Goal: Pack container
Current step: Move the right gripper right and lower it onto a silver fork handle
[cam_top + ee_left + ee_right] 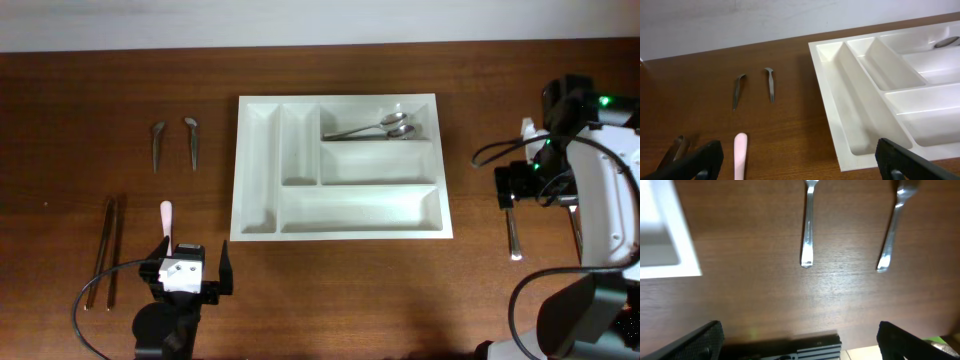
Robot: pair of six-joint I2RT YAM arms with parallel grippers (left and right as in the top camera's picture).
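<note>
Left gripper (800, 159) — low over the near left of the table (90, 110), held level and pointing toward the far edge. Jaws spread wide, gripping nothing. A pink handle (740, 152) lies on the wood between the fingers, apart from both.

Right gripper (800, 340) — at the table's right side, facing down at the wood. Jaws spread wide, gripping nothing; two metal utensil handles (808, 235) lie beyond the fingers.

Container (380, 184) — flat at the table's centre, between the two arms. Two spoons (375, 128) lie in its far-right crosswise compartment.
</note>
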